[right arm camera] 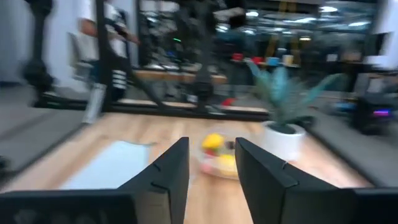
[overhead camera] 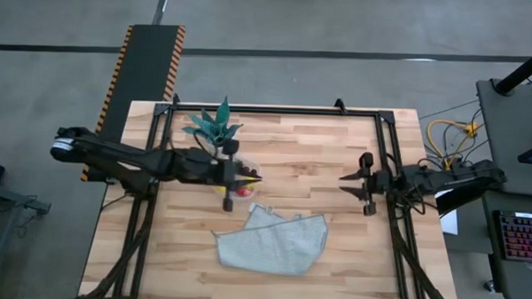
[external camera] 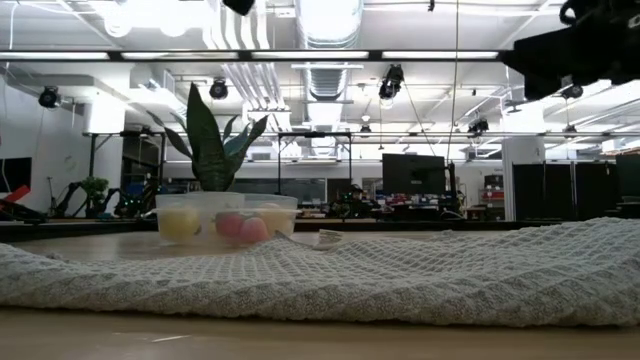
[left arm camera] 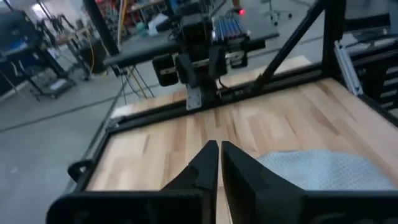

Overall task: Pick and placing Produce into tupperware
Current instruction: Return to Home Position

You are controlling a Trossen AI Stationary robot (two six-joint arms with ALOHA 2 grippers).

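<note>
**Produce**: every piece we can make out sits inside the tupperware. There is a pale yellow piece against one wall, two pink-red ones beside it and another yellowish one past those. We cannot pick out any dark pieces from the low view.

**Handling (our judgement):**
- The pieces are tiny toys: light, stiff, smooth and rounded, so they are apt to roll or squirt out of a pinch.
- We would take hold across the widest part, with the fingers low on the sides and a gentle squeeze.
- They look sturdy rather than fragile.
- The tupperware itself seems thin and light, and a knock on its rim would likely skid it across the bench.

**Left tool**: clenched on nothing, with its fingers all but touching. The high view puts it over the tupperware, covering part of the rim. The low view shows nothing dark near the tupperware's walls, so we judge the tool to be raised clear. The produce lies beneath it, apart and untouched.

**Right tool**: released, fingers spread and empty. It is well apart from the tupperware, on the side away from the left arm, and faces it. In its own wrist view the tupperware shows far off between the fingers.

**Around the tupperware:** the potted plant stands just beside it, and the cloth lies near on the opposite side.

**Job (our judgement):** loading looks finished, and only drawing the left tool away remains. The main risk in that is clipping the rim or the plant.
</note>
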